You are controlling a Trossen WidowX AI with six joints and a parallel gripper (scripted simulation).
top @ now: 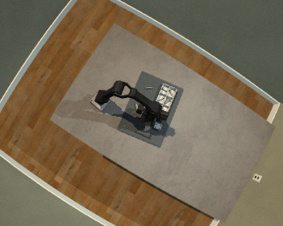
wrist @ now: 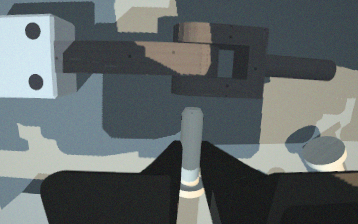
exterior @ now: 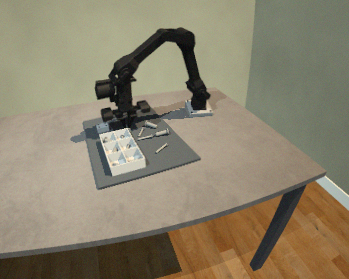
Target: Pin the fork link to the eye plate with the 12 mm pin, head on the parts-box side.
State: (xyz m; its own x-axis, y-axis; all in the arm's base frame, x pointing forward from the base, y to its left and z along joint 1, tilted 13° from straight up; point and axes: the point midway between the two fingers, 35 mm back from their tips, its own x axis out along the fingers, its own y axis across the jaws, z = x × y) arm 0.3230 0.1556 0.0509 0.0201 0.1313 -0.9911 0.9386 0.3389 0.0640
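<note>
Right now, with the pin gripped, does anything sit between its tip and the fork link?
Nothing visible does. In the wrist view the gripper is shut on the pin, whose tip points at the fork link across a bare gap. The eye plate stays off left; a loose pin lies off right.

Arm [exterior: 153,43]: matte black links — thick cylindrical joints.
Base [exterior: 206,112]: a black block.
Gripper [wrist: 191,165]: black, with wedge-shaped fingers — plain faces, no markings seen.

We see the table [top: 217,175] from high overhead, obliquely from beyond its curved front edge, and closely along the gripper [wrist: 192,165], all sharing the mat [exterior: 180,157].
</note>
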